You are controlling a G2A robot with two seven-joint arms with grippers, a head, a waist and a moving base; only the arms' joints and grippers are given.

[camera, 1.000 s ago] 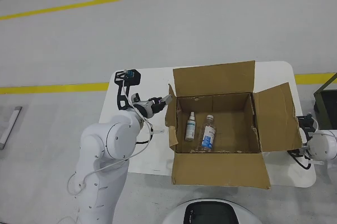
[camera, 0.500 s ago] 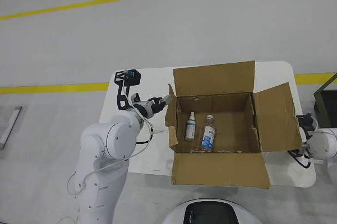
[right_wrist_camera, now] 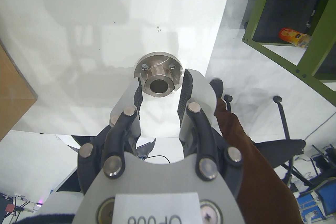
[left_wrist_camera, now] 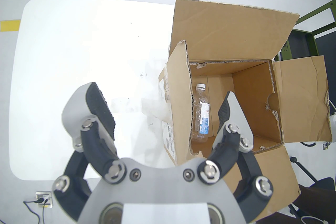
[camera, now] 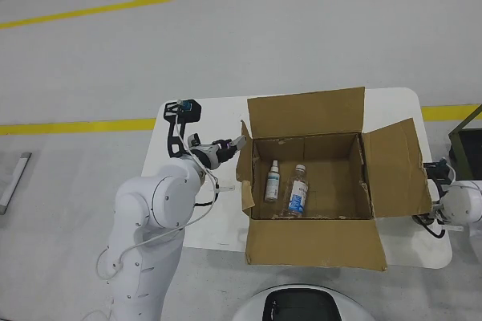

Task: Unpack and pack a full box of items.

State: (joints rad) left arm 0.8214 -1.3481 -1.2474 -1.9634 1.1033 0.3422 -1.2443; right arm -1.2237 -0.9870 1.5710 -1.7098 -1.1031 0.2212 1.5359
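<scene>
Unpacking looks nearly done: two bottles (camera: 272, 181) lie in the box (camera: 309, 112), right tool (right_wrist_camera: 162, 80) reaches around a hub (right_wrist_camera: 157, 75) on the tabletop (right_wrist_camera: 105, 25), left tool (left_wrist_camera: 160, 92) spread wide.

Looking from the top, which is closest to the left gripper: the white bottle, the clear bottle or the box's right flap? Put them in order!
1. White bottle: on the left side of the box, nearest the left gripper.
2. Clear bottle: right beside the white one, nearer the box's middle.
3. Right flap: across the box on the far side, farthest.
</scene>
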